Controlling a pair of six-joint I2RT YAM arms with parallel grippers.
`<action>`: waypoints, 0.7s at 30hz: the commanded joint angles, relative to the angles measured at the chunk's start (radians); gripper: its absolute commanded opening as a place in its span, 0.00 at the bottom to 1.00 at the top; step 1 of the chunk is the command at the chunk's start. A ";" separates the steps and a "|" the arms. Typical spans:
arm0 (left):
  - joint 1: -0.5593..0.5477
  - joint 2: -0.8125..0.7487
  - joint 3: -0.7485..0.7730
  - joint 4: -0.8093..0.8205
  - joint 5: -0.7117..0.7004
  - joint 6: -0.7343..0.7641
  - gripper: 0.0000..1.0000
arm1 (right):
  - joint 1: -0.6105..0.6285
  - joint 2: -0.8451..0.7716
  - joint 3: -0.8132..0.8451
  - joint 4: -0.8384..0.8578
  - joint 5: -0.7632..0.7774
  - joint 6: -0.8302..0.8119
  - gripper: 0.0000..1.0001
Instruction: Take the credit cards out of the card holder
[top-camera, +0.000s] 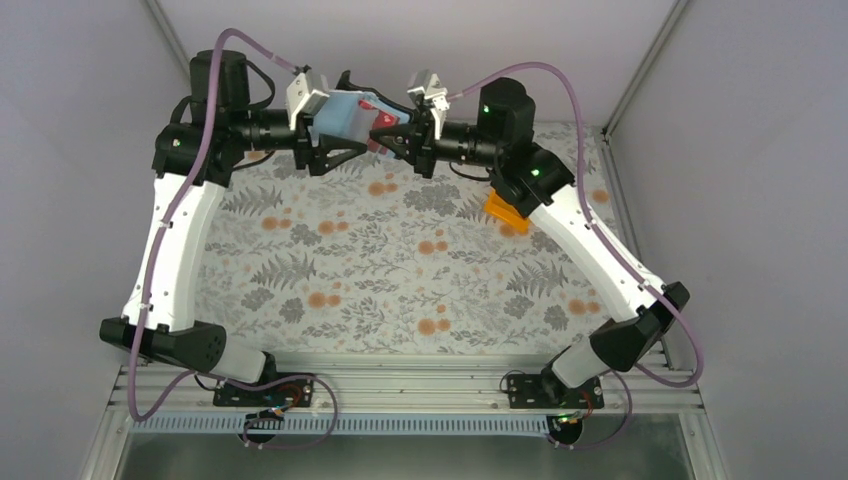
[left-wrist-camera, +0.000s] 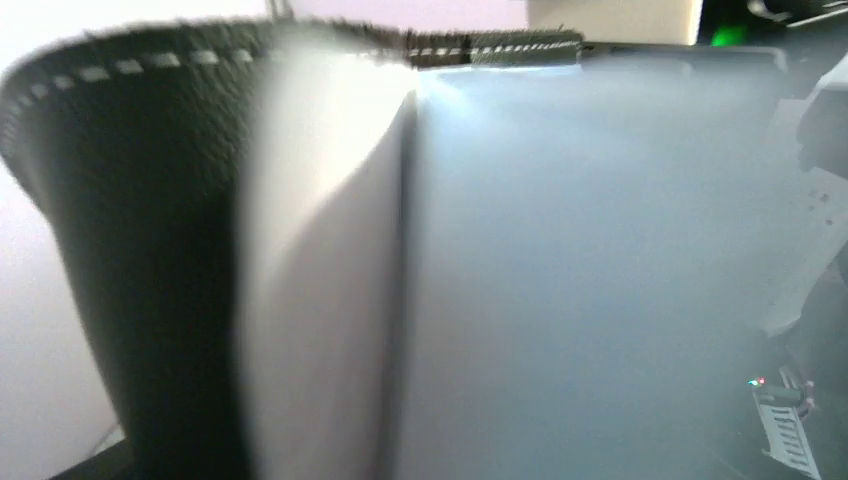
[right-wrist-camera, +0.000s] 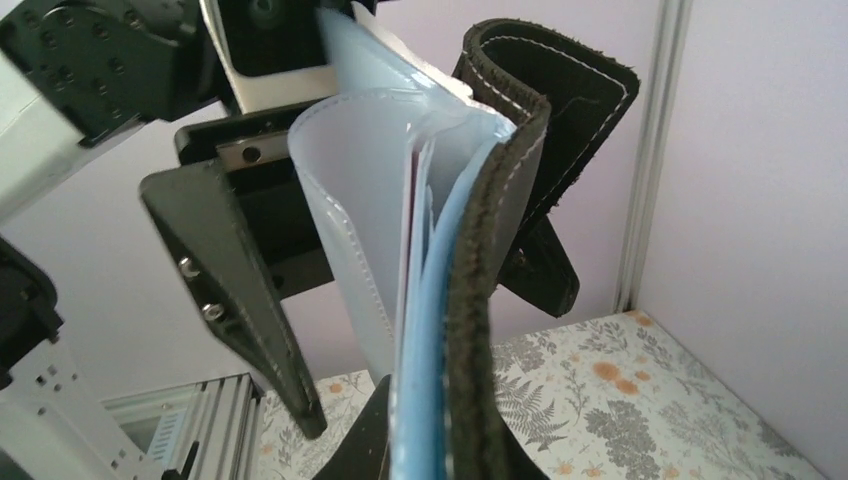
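Observation:
The card holder (top-camera: 350, 113) is held in the air at the far back, between both arms. It is black outside with grey-blue pockets. A red credit card (top-camera: 384, 125) shows in it next to my right gripper (top-camera: 397, 135). In the right wrist view the holder (right-wrist-camera: 490, 230) stands edge-on, with a thin red card edge (right-wrist-camera: 410, 215) between clear sleeves. My right gripper (right-wrist-camera: 450, 455) is shut on the holder's lower edge. My left gripper (top-camera: 343, 143) straddles the holder with its fingers (right-wrist-camera: 240, 300) spread apart. The left wrist view is filled by the blurred holder (left-wrist-camera: 560, 280).
An orange bin (top-camera: 503, 213) sits on the floral tablecloth (top-camera: 400, 270), partly under my right arm. Grey walls close in the back and both sides. A metal rail (top-camera: 400, 375) runs along the near edge.

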 joint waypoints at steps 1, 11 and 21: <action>-0.008 0.000 -0.003 -0.005 -0.099 0.036 0.84 | 0.016 0.017 0.061 0.013 0.061 0.071 0.04; -0.013 -0.003 -0.020 0.016 -0.260 0.032 0.20 | 0.012 0.002 0.066 -0.059 -0.023 0.006 0.04; -0.011 0.000 -0.014 -0.059 0.010 0.086 0.02 | -0.051 -0.035 -0.020 -0.077 -0.101 -0.025 0.26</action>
